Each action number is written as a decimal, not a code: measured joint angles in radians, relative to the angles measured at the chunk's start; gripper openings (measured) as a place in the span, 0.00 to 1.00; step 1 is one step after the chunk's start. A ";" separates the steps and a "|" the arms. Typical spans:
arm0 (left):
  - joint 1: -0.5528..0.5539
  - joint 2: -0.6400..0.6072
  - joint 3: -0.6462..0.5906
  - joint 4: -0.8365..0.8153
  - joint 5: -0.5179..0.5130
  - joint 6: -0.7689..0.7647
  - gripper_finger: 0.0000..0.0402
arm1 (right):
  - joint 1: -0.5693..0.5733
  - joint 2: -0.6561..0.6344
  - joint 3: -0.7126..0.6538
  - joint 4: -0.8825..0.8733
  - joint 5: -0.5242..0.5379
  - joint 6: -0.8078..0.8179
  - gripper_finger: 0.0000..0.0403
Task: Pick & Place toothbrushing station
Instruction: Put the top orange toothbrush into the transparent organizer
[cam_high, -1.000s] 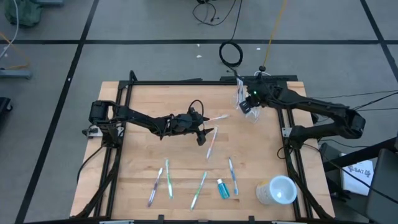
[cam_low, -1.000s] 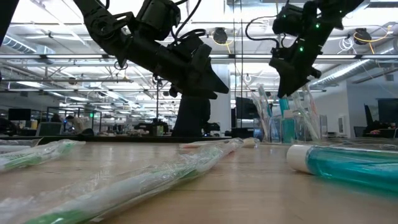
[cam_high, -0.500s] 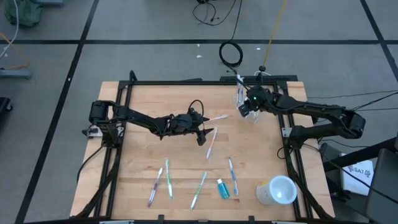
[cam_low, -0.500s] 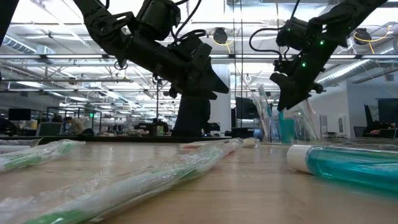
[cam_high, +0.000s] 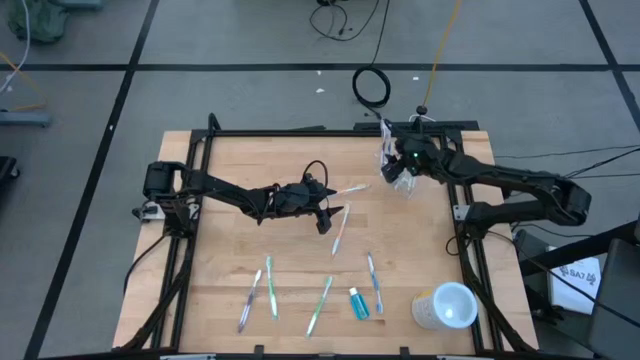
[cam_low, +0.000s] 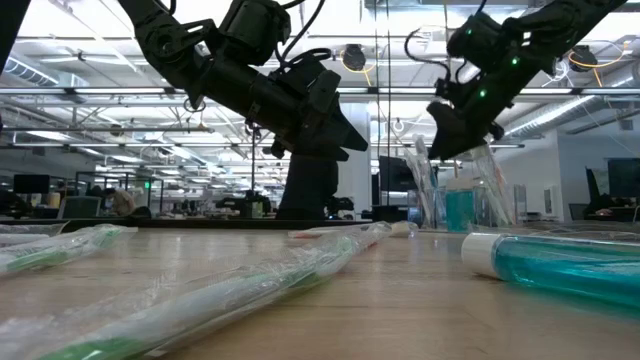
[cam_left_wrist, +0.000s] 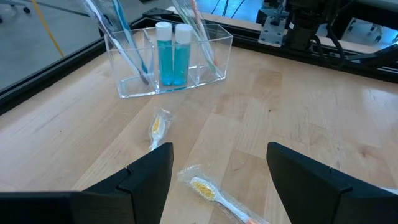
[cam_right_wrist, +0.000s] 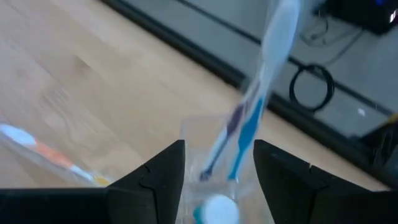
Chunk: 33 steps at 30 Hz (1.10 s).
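Observation:
The toothbrushing station is a clear plastic holder (cam_high: 392, 160) standing at the table's far right, with toothbrushes and two blue white-capped tubes upright in it. It also shows in the left wrist view (cam_left_wrist: 168, 59) and the low view (cam_low: 458, 205). My right gripper (cam_high: 400, 170) is open just above it, one finger on either side of the holder's top (cam_right_wrist: 217, 162), among the upright brushes. Whether it touches them I cannot tell. My left gripper (cam_high: 325, 213) is open and empty above the table's middle, over wrapped toothbrushes (cam_left_wrist: 205, 190).
Wrapped toothbrushes lie at the middle (cam_high: 340, 230) and far middle (cam_high: 350, 188). Several more lie along the near edge (cam_high: 270, 288) beside a blue tube (cam_high: 358, 303). A whitish translucent cup (cam_high: 447, 305) lies at the near right. A black frame (cam_high: 300, 132) edges the table.
My right gripper has tipped and turned over the holder, opening wider. In the low view its fingers pointed steeply down before and now slant more. The holder stays in place.

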 joint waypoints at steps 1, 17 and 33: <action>0.000 0.000 0.000 0.000 0.000 0.000 0.66 | 0.005 -0.013 0.000 0.009 0.000 -0.016 0.46; 0.000 0.000 0.000 0.000 0.000 0.003 0.66 | 0.311 -0.079 0.000 0.024 -0.210 -0.029 0.42; 0.000 0.000 0.000 -0.023 0.000 0.003 0.66 | 0.587 0.159 0.000 0.023 -0.211 0.031 0.42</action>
